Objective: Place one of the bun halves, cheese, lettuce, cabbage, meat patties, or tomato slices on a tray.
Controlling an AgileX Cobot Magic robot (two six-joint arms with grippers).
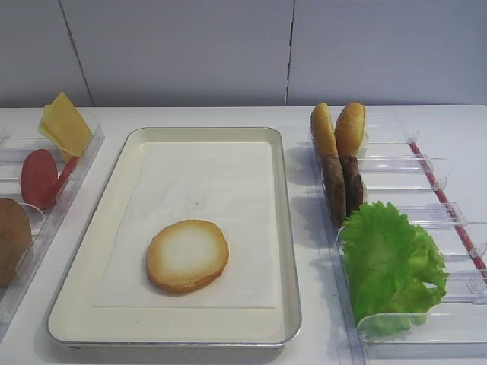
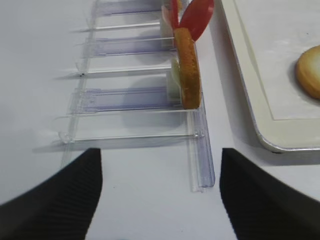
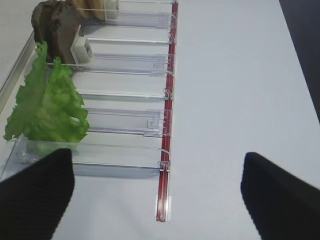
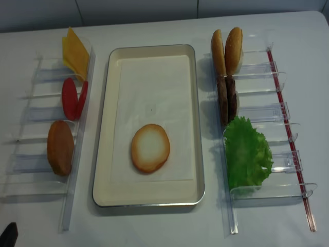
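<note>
A bun half [image 1: 187,255] with a whitish cut face lies flat on the paper-lined cream tray [image 1: 205,134], toward its front. Left bins hold yellow cheese [image 1: 65,124] and red tomato slices [image 1: 42,177]. Right bins hold two dark meat patties [image 1: 342,186] and frilly green lettuce [image 1: 389,262]. Cabbage is out of view. My left gripper [image 2: 160,170] is open over bare table before the left bins, nothing between its fingers. My right gripper [image 3: 157,165] is open and empty near the front end of the right bins, lettuce [image 3: 47,102] to its left.
A brown domed bun half [image 1: 11,239] stands in the left clear bins [image 2: 200,150]. Two golden-orange bun halves [image 1: 337,129] stand edge-on at the back of the right bins. A red strip [image 3: 167,150] runs along the right bins' outer side. White table lies beyond it.
</note>
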